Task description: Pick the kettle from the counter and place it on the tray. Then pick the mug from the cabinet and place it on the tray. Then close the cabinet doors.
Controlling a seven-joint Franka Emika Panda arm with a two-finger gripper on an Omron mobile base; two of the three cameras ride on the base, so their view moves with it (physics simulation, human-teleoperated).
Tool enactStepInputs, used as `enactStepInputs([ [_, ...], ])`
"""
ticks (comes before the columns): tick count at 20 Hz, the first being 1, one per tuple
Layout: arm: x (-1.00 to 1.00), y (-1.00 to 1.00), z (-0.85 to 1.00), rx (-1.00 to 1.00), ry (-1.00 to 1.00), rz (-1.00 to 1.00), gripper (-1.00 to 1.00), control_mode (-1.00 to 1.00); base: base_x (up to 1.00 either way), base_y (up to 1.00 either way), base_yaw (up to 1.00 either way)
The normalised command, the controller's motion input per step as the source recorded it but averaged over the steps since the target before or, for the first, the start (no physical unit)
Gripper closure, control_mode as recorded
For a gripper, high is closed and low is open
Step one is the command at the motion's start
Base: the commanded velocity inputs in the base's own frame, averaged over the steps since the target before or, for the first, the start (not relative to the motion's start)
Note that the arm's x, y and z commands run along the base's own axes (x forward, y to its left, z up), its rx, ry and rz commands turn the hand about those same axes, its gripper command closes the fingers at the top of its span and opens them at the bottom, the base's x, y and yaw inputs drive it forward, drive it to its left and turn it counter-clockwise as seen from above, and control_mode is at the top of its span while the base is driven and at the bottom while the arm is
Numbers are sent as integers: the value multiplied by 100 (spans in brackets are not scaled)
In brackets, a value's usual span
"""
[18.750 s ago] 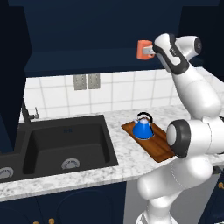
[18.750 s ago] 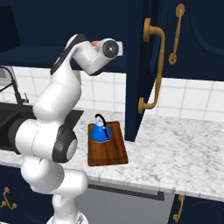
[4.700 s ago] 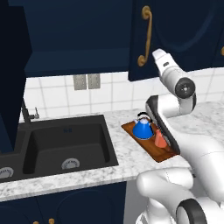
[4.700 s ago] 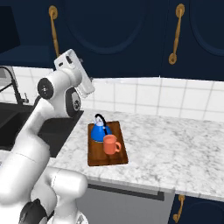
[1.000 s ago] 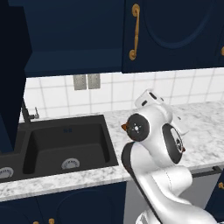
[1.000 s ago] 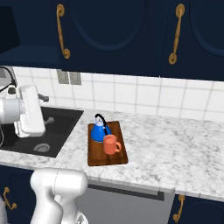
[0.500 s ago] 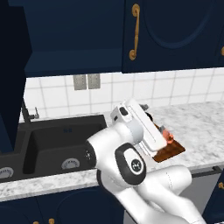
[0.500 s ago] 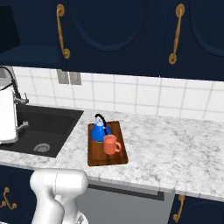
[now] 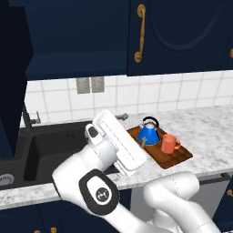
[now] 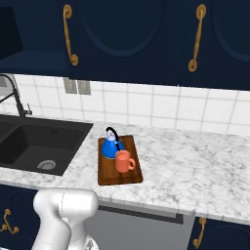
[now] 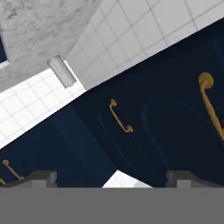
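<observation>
Robot hand turned up toward closed navy wall cabinet doors, with kettle and mug already on the tray

The gripper (image 11: 111, 177) shows 2 dark fingertips (image 11: 41, 176) set wide apart with nothing between them, so it looks open and empty; the cabinet doors (image 11: 170, 127) lie straight ahead of it, their brass handles (image 11: 120, 116) running lengthwise along the panels. In the base views both doors (image 10: 132, 36) above the tray look shut, while a dark opening shows further left, so any move left would be a judgement call. The blue kettle (image 10: 112, 146) and orange mug (image 10: 124, 161) sit close together on the wooden tray (image 10: 118, 178), near the counter (image 10: 195, 171) front edge, right of the sink (image 10: 34, 141). No writing is readable
</observation>
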Motion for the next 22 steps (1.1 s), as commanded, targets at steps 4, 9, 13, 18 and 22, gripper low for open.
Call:
enactStepInputs([
  [4,-20,85,10,-22,-7,0,-100,-100,0,0,0],
  [9,-20,77,17,-16,0,-1,-100,-100,0,0,0],
  [13,-24,31,4,-7,0,-1,-100,-100,0,0,0],
  [18,-5,45,0,-5,0,0,-100,-100,0,0,0],
  [22,0,41,0,0,0,0,-100,-100,0,0,0],
])
